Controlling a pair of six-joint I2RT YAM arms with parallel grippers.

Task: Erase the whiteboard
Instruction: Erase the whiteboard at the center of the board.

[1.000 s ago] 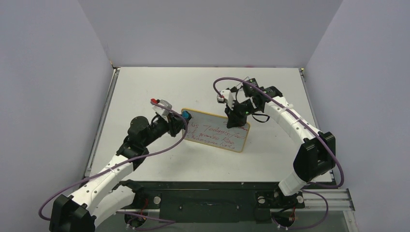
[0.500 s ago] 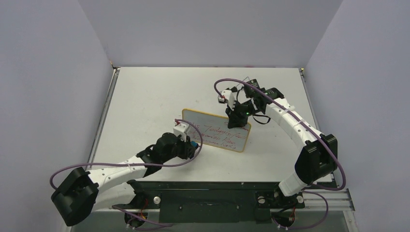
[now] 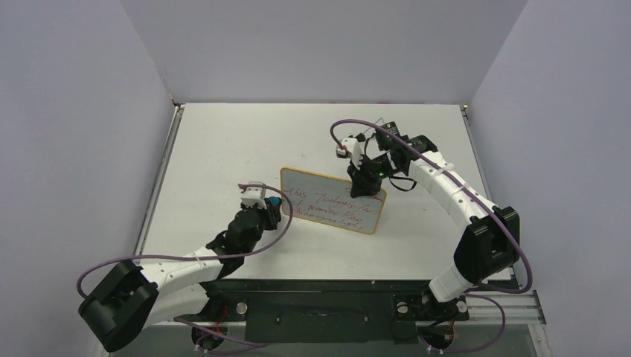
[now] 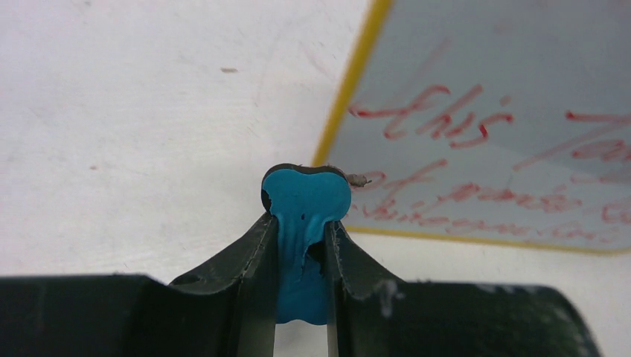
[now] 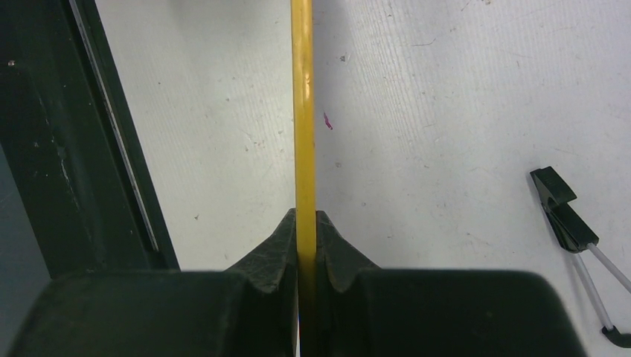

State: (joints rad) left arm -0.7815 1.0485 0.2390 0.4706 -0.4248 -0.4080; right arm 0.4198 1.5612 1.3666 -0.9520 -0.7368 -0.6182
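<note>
Top external view: we are seeing the whiteboard [image 3: 333, 199] sitting near the middle of the desk [image 3: 223, 141], its red handwriting facing the arm bases. Our left tool [image 3: 277, 204] is pinching a blue eraser [image 4: 305, 197] between its fingers and holding it just beside the board's near left corner; whether it is touching the frame we cannot tell. Our right tool [image 5: 303, 223] is clamping tight on the thin yellowish frame at the whiteboard's far edge.
</note>
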